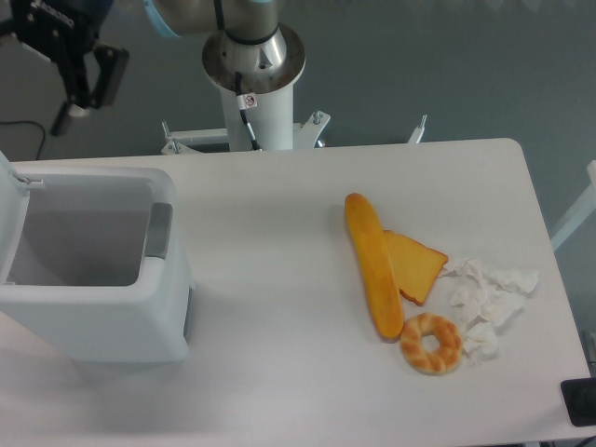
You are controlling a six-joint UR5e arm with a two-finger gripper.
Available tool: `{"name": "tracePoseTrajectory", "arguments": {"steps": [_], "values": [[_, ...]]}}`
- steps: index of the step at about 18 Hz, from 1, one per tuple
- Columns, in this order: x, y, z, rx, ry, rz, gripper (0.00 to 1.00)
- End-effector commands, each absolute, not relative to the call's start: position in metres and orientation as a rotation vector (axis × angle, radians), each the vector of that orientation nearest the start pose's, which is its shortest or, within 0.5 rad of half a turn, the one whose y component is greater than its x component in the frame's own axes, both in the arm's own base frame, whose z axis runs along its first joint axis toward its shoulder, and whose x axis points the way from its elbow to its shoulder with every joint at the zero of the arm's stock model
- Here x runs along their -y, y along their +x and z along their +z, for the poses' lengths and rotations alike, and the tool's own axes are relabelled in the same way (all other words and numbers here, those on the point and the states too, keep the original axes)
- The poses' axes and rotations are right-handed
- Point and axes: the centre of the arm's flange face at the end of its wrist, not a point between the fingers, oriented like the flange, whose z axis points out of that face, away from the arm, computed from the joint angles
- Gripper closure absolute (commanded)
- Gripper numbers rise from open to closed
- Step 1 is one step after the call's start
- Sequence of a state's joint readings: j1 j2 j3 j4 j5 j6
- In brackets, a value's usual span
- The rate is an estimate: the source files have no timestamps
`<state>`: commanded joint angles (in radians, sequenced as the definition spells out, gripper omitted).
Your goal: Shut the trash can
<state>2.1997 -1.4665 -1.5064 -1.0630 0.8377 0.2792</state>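
The trash can [93, 270] sits at the left end of the counter [279, 279], its mouth wide open and its inside bare as far as the view reaches. Its lid [7, 177] stands tipped up along the can's left side, mostly cut off by the frame, so only a sliver with the hinge corner shows. The grey tab [158, 231] lies on the can's right rim, the side facing the food.

The hand [70, 88] hangs in the air above and behind the can's far-left corner, well apart from the rim, and is partly cropped by the top-left of the frame. One dark finger [73, 104] points downward. I cannot tell how far apart the fingers stand, though nothing seems to be held between them. That position looks chosen to get around behind the raised lid, since the lid must be pushed over from its outer side to fall shut.

To the right of the can, well apart from it, lie a long bread roll [374, 265], a slice of toast [417, 265] touching the roll, a bagel [431, 343] at the roll's near end and some crumpled paper [489, 303] beyond them. None of these stands in the lid's way.

The closing is not yet done.
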Motion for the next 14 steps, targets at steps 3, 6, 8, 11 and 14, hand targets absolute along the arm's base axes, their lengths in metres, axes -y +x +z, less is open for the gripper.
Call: {"name": "tracePoseTrajectory", "arguments": {"steps": [3,6,8,11,14], "values": [[-0.488,-0.106,0.663,0.105,-2.205,-0.438,0.0],[-0.487,-0.096,0.667,0.084,-2.179,-0.5,0.0],[-0.487,-0.092,0.669,0.069,-2.162,-0.539,0.0],[-0.487,-0.089,0.671,0.059,-2.143,-0.582,0.0],[-0.489,-0.083,0.671,0.036,-2.133,-0.615,0.0]]}}
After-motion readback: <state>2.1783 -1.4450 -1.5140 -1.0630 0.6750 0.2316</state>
